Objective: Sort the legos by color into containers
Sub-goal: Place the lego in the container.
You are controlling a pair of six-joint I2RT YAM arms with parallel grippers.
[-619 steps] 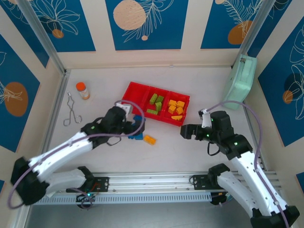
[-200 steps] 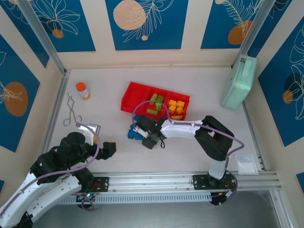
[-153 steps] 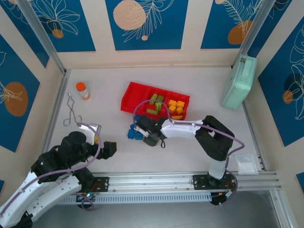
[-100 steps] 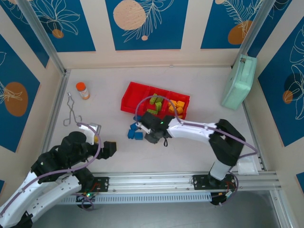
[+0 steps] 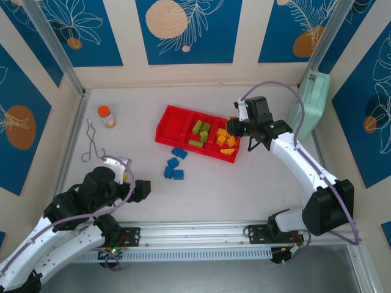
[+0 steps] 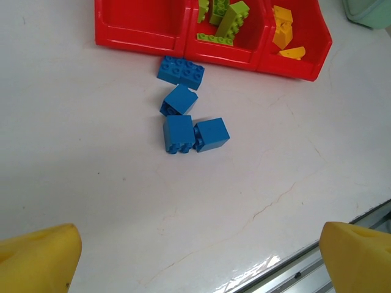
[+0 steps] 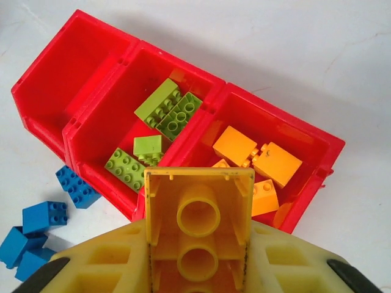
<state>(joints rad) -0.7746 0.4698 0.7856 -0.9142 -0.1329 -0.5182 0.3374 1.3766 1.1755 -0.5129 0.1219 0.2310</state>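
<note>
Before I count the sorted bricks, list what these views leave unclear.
Right wrist view: the yellow brick held in the right tool hides the near part of the orange compartment, so its count is uncertain.
Left wrist view: the top edge cuts off the red tray; the far parts of its compartments are unseen.
Right wrist view: the blue bricks are partly cut by the left edge and covered by the tool.
</note>
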